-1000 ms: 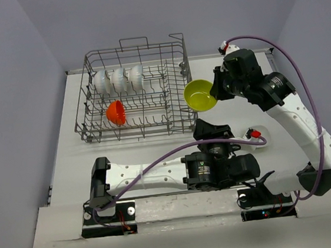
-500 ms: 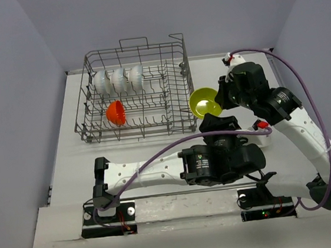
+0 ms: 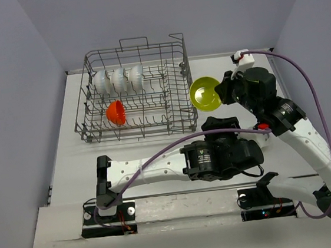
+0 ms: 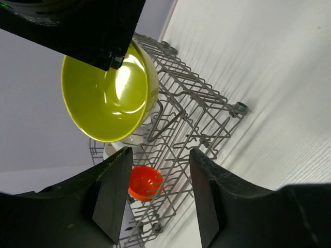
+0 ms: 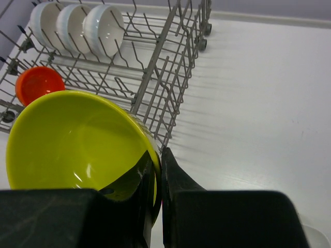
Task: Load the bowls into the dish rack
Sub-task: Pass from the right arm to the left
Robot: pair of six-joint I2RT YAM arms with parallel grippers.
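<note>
Two arms reach over the table (image 3: 69, 164): nearest, the left gripper (image 4: 159, 170) hangs with its jaws apart and nothing between them. Just beyond it, the right gripper (image 5: 155, 178) is clamped on the rim of a yellow-green bowl (image 3: 204, 93), which is tilted on edge just outside the right wall of the dish rack (image 3: 151, 99). Farther back, inside the rack, an orange bowl (image 3: 116, 112) sits among the front tines and three white bowls (image 3: 118, 80) stand in a row along the back left.
</note>
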